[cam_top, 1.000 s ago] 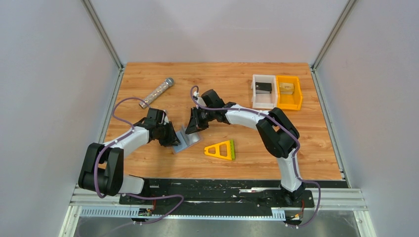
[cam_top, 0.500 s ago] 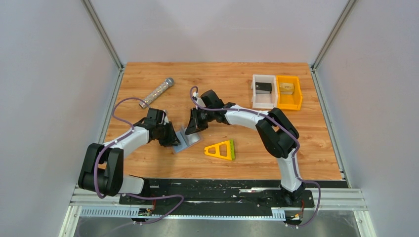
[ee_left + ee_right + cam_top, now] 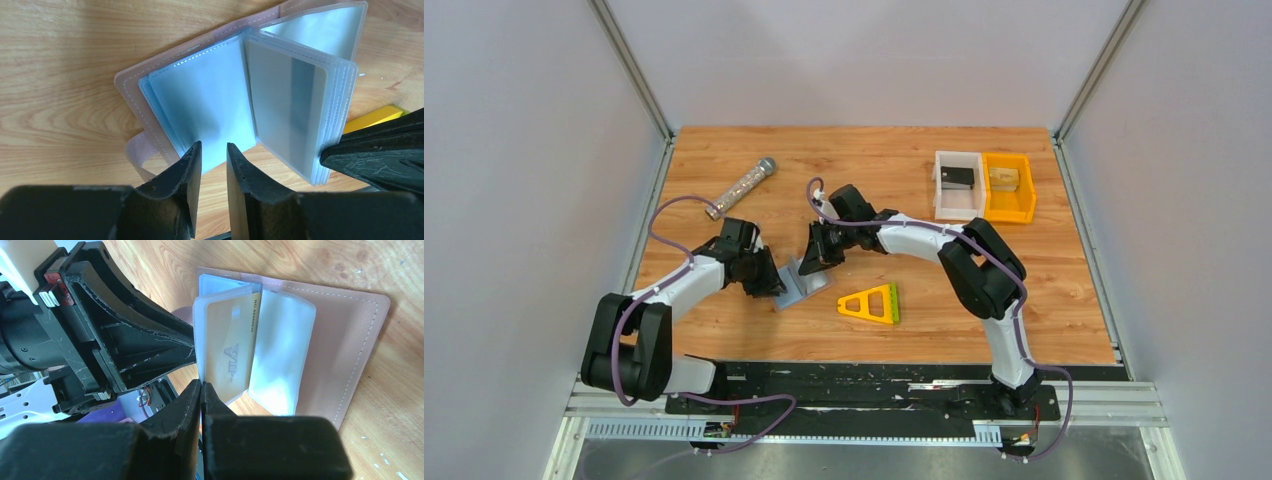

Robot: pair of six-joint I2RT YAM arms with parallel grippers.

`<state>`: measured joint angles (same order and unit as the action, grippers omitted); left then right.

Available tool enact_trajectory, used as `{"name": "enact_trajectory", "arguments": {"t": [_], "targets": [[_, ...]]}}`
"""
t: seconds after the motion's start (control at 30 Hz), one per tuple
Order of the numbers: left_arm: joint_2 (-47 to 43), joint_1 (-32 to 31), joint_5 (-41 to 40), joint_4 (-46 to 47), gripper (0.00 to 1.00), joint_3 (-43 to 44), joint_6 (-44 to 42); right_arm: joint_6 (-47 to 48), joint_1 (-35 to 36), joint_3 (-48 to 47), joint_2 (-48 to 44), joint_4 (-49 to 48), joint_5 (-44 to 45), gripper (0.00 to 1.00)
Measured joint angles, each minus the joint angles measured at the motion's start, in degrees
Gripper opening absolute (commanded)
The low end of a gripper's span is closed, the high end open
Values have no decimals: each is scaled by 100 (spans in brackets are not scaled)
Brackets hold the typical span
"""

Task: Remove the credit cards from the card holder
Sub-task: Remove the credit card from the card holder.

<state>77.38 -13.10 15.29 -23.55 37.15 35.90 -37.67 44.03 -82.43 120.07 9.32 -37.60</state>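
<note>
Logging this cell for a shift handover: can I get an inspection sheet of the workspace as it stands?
Surface: wooden table, no spills seen.
Job's things: card holder lies open; gold credit card sits inside a clear sleeve.
Clutter: triangle frame, glitter tube, white bin, orange bin, each bin holding something.
Grippers: left gripper narrowly apart at the sleeves' edge, grip unclear; right gripper closed at the card sleeve's corner.
Cables: purple cable loops off each arm, clear of the holder.
Surroundings: grey walls; nothing else seen.
</note>
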Motion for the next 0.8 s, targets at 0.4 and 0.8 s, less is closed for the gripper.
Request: {"name": "enact_trajectory", "arguments": {"t": [0.4,0.8], "targets": [[-13,20,-114,-197,42,251,0,-7,26,0,70,-17,-7,16],[-177,48,-96,-201,53,391,83,-13,85,-35,81,2,2,17]]}}
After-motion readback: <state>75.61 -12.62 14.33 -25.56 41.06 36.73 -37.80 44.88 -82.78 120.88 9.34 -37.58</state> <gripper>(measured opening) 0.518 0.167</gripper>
